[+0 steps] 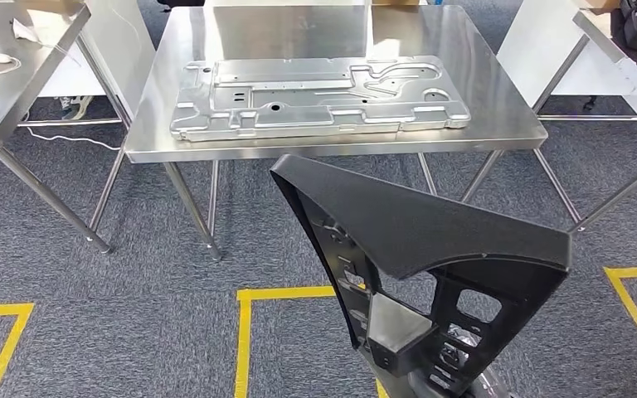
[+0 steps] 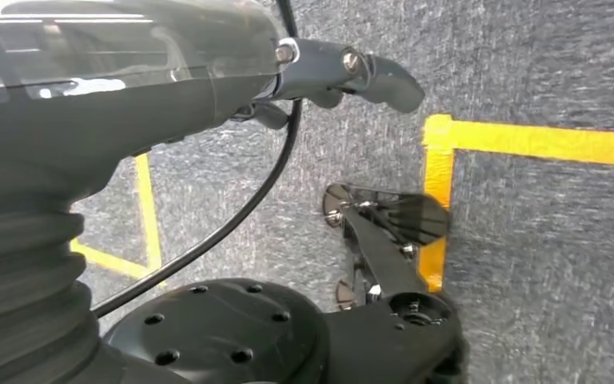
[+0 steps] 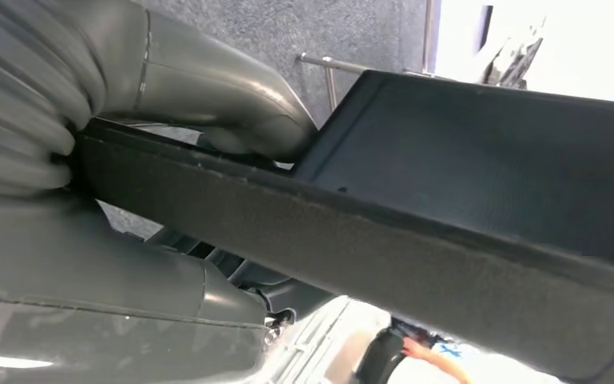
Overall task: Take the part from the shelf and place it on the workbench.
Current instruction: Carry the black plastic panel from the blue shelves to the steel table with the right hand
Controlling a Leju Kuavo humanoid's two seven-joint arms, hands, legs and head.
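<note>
The right hand [image 3: 168, 160] grips the black part [image 1: 431, 249], its fingers [image 3: 232, 104] closed over the part's edge, holding it up in the air in front of the steel table [image 1: 498, 99], over the grey carpet [image 1: 133, 290]. A stamped metal panel [image 1: 319, 95] lies flat on the table. The left hand [image 2: 344, 76] hangs over the carpet near yellow floor tape [image 2: 528, 142], fingers curled in on nothing.

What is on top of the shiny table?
A big flat metal plate lies on the table. The rest of the top looks bare. The black part in the right hand hides nothing on it.
</note>
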